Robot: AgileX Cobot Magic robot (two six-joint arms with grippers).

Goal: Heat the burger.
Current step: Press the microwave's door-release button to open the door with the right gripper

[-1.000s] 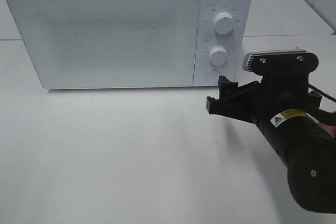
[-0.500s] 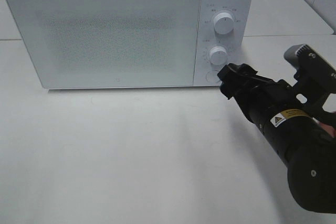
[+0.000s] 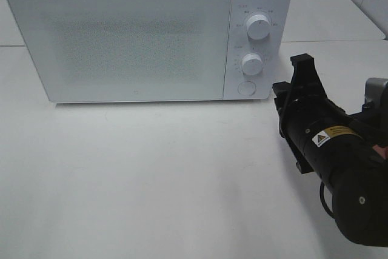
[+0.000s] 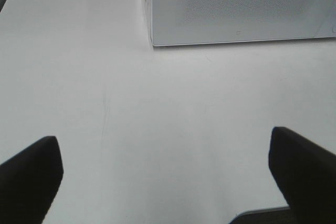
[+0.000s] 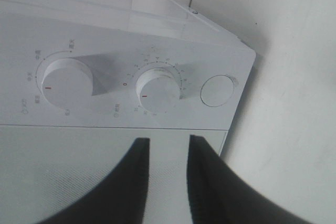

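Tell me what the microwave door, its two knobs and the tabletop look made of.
Microwave door: probably glass or glossy plastic; a smooth white panel with a fine dotted screen showing through it.
Upper knob and lower knob: likely moulded white plastic with a satin finish; soft highlights, no metallic glint.
Tabletop: white, matte and smooth; perhaps laminate or painted board, cannot tell which.
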